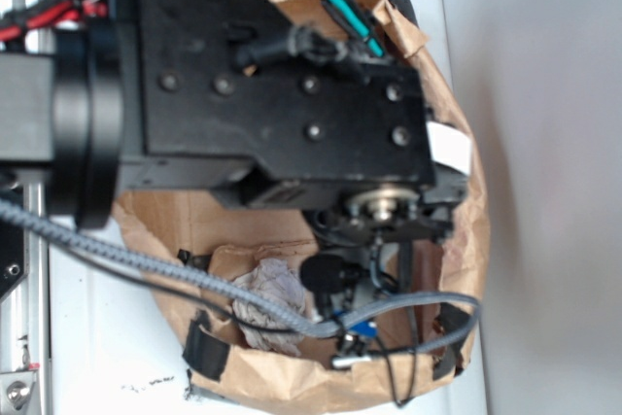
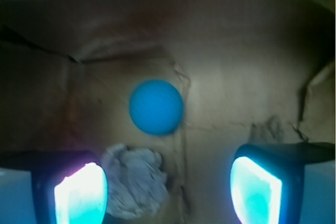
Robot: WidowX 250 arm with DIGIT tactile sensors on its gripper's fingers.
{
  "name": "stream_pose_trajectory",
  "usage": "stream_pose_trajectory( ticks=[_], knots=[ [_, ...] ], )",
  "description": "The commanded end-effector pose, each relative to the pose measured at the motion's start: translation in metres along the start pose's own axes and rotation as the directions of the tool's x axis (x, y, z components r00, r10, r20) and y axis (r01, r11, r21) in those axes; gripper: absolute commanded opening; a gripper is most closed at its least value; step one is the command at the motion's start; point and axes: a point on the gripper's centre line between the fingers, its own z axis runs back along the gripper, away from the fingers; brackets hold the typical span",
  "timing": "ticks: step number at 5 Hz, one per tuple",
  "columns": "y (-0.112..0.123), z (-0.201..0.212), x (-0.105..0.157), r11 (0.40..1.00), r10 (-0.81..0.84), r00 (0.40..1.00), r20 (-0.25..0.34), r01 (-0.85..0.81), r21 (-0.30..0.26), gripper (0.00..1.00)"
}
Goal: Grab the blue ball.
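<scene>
Currently the gripper (image 2: 168,187) hangs inside the brown paper bag (image 1: 466,240) with its jaws spread wide and empty. On the bag floor, the blue ball (image 2: 156,107) lies ahead of the jaws, clear of both. Close beside the ball sits the crumpled paper wad (image 2: 135,182), next to one jaw.

A: Is my approach clear?
B: I see bare bag floor around the blue ball (image 2: 156,107). The paper wad (image 2: 135,181) lies just beside it, against the left finger pad (image 2: 81,194). Paper bag walls (image 1: 465,240) enclose all sides.
</scene>
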Motion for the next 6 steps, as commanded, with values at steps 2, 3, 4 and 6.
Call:
stream_pose_trajectory(
  ticks=[2, 3, 4, 6],
  knots=[
    [-0.005, -0.016, 0.018, 0.999, 0.014, 0.987, 0.163, -0.007, -0.043, 1.0],
    [-0.009, -0.041, 0.015, 1.0, -0.011, 0.993, 0.122, 0.009, 0.011, 1.0],
    [-0.015, -0.055, 0.018, 1.0, -0.016, 0.996, 0.086, 0.013, 0.026, 1.0],
    [-0.024, -0.076, 0.017, 1.0, -0.012, 1.0, 0.015, 0.012, 0.026, 0.46]
  ],
)
